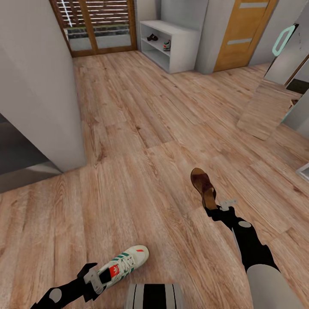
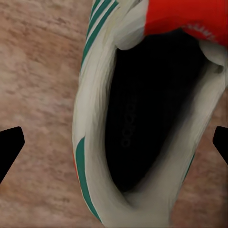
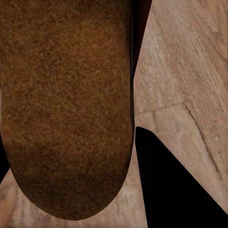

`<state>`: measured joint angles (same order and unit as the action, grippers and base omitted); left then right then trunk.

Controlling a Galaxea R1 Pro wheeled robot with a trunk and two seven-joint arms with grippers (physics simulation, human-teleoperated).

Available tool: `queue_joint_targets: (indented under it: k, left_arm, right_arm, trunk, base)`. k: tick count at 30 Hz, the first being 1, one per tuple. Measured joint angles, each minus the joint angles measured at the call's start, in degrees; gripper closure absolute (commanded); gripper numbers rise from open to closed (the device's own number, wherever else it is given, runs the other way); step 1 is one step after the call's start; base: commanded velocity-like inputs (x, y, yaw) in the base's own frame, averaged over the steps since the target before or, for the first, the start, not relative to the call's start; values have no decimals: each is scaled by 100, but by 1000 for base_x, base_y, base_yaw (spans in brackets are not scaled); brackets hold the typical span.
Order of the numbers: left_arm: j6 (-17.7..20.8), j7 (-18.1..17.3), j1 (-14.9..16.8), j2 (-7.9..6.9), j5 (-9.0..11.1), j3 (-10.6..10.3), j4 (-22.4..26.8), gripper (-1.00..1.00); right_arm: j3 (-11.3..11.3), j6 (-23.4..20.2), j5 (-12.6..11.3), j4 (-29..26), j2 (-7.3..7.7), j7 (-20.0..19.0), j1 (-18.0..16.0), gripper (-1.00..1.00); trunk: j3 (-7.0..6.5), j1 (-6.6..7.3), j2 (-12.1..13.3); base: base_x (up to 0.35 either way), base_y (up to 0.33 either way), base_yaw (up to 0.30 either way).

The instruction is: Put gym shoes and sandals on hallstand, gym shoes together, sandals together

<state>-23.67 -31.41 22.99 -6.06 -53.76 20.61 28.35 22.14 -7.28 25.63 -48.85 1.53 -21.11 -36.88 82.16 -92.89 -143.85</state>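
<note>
Nearest, the left claw [image 1: 98, 278] is open around the heel of a white lace-up sneaker with green stripes [image 1: 124, 262]. Beyond, the right claw [image 1: 213, 209] grips a dark-brown leather sandal [image 1: 203, 182] above the wood-plank floor [image 1: 141, 141]. Far off stands the pale grey shoe rack [image 1: 180, 47], holding another sandal [image 1: 152, 37] and sneaker [image 1: 167, 44].

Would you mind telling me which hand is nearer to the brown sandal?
The right. The right hand is at the heel of the brown sandal, apparently gripping it. The left hand is well away from it, at the heel of the gym shoe.
</note>
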Motion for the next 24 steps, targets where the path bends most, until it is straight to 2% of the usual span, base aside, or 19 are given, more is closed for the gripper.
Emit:
queue_joint_targets:
  k: [8, 15, 20, 24]
  left_arm:
    - [0, 0, -7, 2, -211, 8, -11, -100]
    - [0, 0, -8, 2, -253, 9, -16, -100]
    - [0, -1, -9, -4, -265, 5, -17, -100]
    - [7, 0, -8, -7, -264, -1, -13, -100]
  right_arm:
    - [0, 0, 0, 0, 0, 0, 0, 100]
    - [0, 0, 0, 0, 0, 0, 0, 100]
    - [0, 0, 5, 1, 0, 0, 0, 100]
    - [0, 0, 0, 0, 0, 0, -1, 100]
  trunk:
    - [0, 0, 0]
    - [0, 0, 0]
    - [110, -13, -6]
    - [111, -13, -7]
  base:
    - [0, 0, 0]
    - [0, 0, 0]
    - [0, 0, 0]
    - [0, 0, 0]
